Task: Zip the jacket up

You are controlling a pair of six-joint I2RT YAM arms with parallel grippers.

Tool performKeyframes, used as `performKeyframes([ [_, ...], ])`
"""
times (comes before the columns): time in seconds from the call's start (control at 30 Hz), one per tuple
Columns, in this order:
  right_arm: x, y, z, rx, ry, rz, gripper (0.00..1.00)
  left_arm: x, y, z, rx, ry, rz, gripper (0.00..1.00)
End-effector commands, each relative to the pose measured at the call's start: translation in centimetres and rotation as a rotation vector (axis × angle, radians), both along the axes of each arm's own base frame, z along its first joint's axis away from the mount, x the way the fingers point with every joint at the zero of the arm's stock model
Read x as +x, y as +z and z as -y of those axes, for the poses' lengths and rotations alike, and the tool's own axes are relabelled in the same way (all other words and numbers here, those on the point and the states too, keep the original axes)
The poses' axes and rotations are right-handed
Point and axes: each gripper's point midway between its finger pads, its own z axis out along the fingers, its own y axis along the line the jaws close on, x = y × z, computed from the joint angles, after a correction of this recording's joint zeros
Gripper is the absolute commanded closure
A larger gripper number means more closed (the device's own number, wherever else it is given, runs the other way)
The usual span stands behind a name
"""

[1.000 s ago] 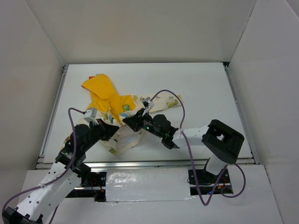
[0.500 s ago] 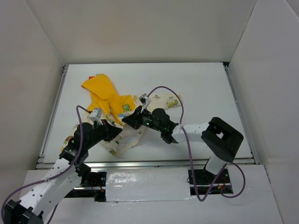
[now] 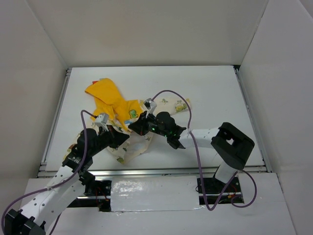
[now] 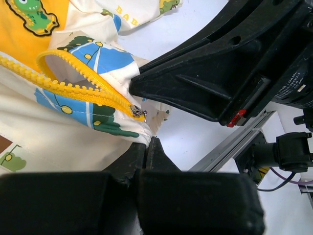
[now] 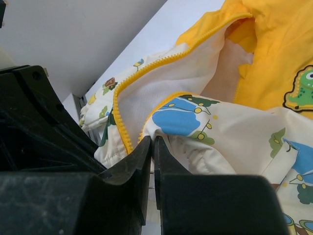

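Dinosaur-print jacket (image 3: 113, 105) on tabletop (image 3: 210, 88), left hand (image 4: 146, 143) pinched shut on hem by the zipper (image 4: 83, 90), right hand (image 5: 153, 142) nearly closed at fabric edge, grip unclear

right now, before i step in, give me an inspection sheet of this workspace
surface: white table, metal rails along its edges
job's things: jacket crumpled left of centre; zipper open above its slider
clutter: nothing seen
grippers: left gripper shut on the jacket's hem below the slider; right gripper with jaws nearly together at the zipper edge, grip unclear
cables: two purple cables looping free above the table
surroundings: white walls on three sides
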Motion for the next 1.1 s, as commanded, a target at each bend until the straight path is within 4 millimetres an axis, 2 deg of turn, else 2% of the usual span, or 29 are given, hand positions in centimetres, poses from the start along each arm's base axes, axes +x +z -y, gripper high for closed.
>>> performKeyframes([
  [0.0, -0.7, 2.1, -0.4, 0.063, 0.014, 0.018, 0.89, -0.4, 0.5, 0.8, -0.021, -0.048, 0.012, 1.00],
  [0.17, -0.4, 2.2, -0.3, 0.025, 0.005, 0.007, 0.79, -0.5, -0.1, 1.4, -0.024, -0.078, -0.007, 1.00],
  [0.2, -0.3, 2.2, -0.4, 0.015, 0.003, 0.002, 0.76, -0.5, -0.1, 1.3, -0.023, -0.077, -0.006, 1.00],
  [0.23, -0.1, 2.3, -0.3, 0.010, -0.004, 0.005, 0.66, -0.5, -0.1, 1.3, -0.022, -0.078, -0.005, 1.00],
  [0.3, 0.0, 2.5, -0.3, 0.001, -0.008, 0.004, 0.58, -0.5, -0.5, 1.2, -0.011, -0.075, -0.013, 1.00],
  [0.5, 0.6, 4.5, 0.5, 0.004, -0.012, 0.011, 0.48, -0.8, -1.1, 1.2, -0.006, -0.081, -0.026, 1.00],
  [0.6, 0.6, 5.5, 1.3, -0.002, -0.022, 0.028, 0.35, -0.7, -1.0, 1.2, -0.008, -0.082, -0.022, 1.00],
  [0.83, -0.1, 4.9, 4.3, -0.009, -0.069, 0.011, 0.25, -0.9, -1.1, 1.6, -0.010, -0.106, -0.024, 1.00],
  [0.87, -0.6, 3.9, 4.7, -0.026, -0.063, -0.004, 0.25, -0.9, -1.2, 1.6, -0.011, -0.107, -0.027, 1.00],
  [0.93, -1.2, 3.7, 5.2, -0.022, -0.058, -0.011, 0.25, -0.9, -1.1, 1.6, -0.009, -0.109, -0.022, 1.00],
  [0.97, -1.6, 2.8, 5.6, -0.032, -0.059, -0.025, 0.25, -0.9, -0.9, 1.6, -0.014, -0.111, -0.015, 1.00],
  [1.07, -2.9, 1.8, 6.0, -0.020, -0.023, -0.068, 0.25, -1.0, -0.8, 1.7, -0.020, -0.114, -0.012, 1.00],
])
